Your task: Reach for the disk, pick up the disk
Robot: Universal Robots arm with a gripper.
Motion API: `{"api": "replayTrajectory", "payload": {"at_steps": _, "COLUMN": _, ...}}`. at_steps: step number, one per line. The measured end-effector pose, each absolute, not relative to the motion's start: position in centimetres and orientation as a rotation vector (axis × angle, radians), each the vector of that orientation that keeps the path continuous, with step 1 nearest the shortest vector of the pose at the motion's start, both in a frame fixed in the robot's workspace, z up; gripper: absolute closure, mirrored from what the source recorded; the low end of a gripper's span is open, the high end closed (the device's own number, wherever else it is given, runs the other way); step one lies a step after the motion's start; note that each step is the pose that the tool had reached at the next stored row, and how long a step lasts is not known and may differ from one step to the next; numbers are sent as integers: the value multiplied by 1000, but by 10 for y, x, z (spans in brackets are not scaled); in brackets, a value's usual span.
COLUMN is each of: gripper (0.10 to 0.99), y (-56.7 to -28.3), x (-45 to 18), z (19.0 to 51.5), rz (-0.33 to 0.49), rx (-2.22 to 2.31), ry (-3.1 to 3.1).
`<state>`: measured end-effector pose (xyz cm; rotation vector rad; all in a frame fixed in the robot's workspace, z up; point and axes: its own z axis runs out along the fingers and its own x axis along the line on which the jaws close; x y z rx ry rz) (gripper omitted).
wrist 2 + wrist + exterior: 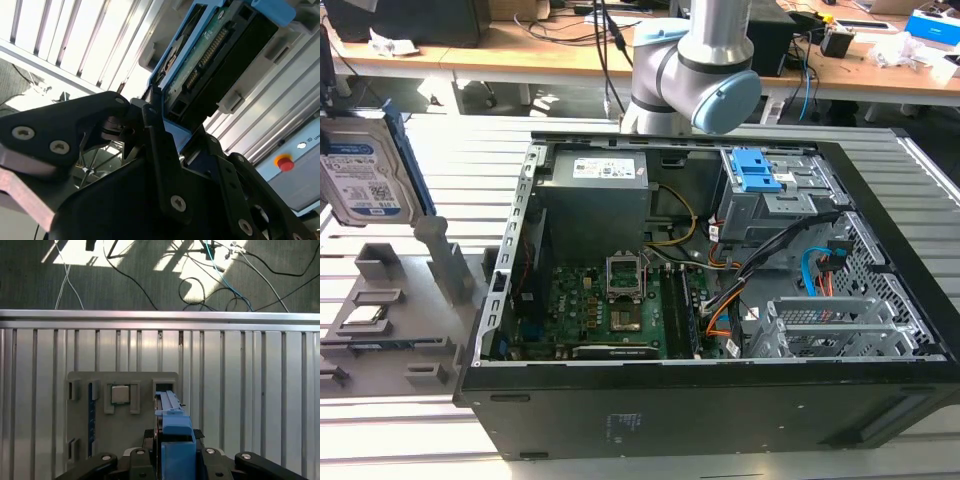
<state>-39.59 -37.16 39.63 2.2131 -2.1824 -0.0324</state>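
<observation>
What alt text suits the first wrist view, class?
The disk, edge-on in its blue frame, is clamped between the jaws of the gripper above a grey holder plate carrying a small square chip, on a ribbed metal table.

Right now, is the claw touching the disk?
Touching. In the second wrist view the claw clamps the disk by its blue frame, with no gap showing between them.
</observation>
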Motion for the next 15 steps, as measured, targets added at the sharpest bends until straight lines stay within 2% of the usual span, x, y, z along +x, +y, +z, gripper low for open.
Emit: {"api": "replayTrajectory", "payload": {"at_steps": 15, "gripper": 718, "y": -372, "x": -396, "z": 427, "rz": -32, "rx": 2213, "ry": -2182}}
